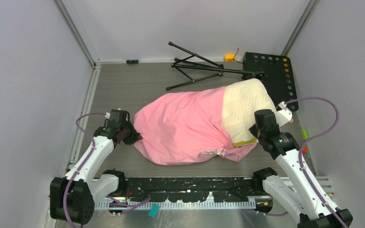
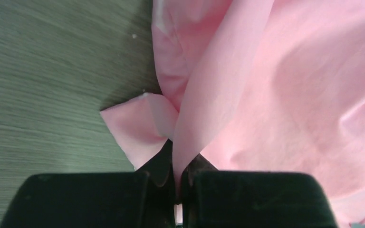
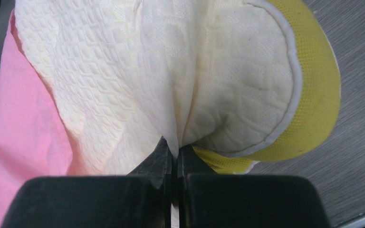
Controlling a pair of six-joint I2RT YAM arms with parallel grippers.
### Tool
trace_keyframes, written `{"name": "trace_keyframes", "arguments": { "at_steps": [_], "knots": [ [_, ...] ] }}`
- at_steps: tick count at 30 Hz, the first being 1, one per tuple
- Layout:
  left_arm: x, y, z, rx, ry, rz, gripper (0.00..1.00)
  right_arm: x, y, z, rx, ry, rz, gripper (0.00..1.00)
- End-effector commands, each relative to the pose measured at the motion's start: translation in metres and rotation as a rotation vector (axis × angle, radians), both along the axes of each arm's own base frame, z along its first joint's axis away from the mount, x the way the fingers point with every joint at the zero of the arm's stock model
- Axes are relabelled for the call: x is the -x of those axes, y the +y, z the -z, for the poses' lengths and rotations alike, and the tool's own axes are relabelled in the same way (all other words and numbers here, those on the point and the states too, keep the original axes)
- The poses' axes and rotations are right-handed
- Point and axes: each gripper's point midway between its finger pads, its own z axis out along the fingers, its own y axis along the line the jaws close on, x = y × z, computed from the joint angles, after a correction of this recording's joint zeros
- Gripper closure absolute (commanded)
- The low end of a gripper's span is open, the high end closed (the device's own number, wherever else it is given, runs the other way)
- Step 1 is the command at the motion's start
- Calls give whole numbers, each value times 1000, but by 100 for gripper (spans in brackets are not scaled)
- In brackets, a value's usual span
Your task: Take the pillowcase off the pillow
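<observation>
The pink pillowcase [image 1: 185, 126] lies wrinkled across the table's middle and covers the left part of the pillow. The cream quilted pillow [image 1: 244, 107] sticks out of it at the right, with its yellow edge band [image 1: 245, 141] at the near corner. My left gripper [image 1: 134, 137] is shut on a fold at the pillowcase's left end [image 2: 180, 147]. My right gripper [image 1: 257, 133] is shut on a pinch of the pillow's cream fabric [image 3: 173, 142] beside the yellow band [image 3: 313, 95]. Pink cloth [image 3: 14, 142] shows at the left of the right wrist view.
A black tripod [image 1: 199, 69] lies at the back of the table. A black perforated plate [image 1: 273, 71] sits at the back right, partly under the pillow. A small orange object [image 1: 229, 57] is by the back wall. White walls enclose the table.
</observation>
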Motion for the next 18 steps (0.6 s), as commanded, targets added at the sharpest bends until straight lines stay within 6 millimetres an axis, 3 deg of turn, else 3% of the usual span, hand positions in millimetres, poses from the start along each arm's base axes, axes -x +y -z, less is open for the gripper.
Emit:
{"name": "trace_keyframes", "arguments": {
  "at_steps": [1, 4, 9, 18],
  "knots": [
    [-43, 21, -32, -90, -154, -110, 100, -27, 5, -52, -22, -169, -7, 100],
    [-58, 32, -61, -147, -203, -154, 100, -35, 5, -71, -17, -201, -4, 100],
    [-88, 57, -133, -297, -375, -176, 100, -42, 0, -103, -2, -258, 28, 100],
    [-91, 139, -228, -774, -435, -302, 100, -17, -43, -119, 111, -312, 209, 100]
  ]
}}
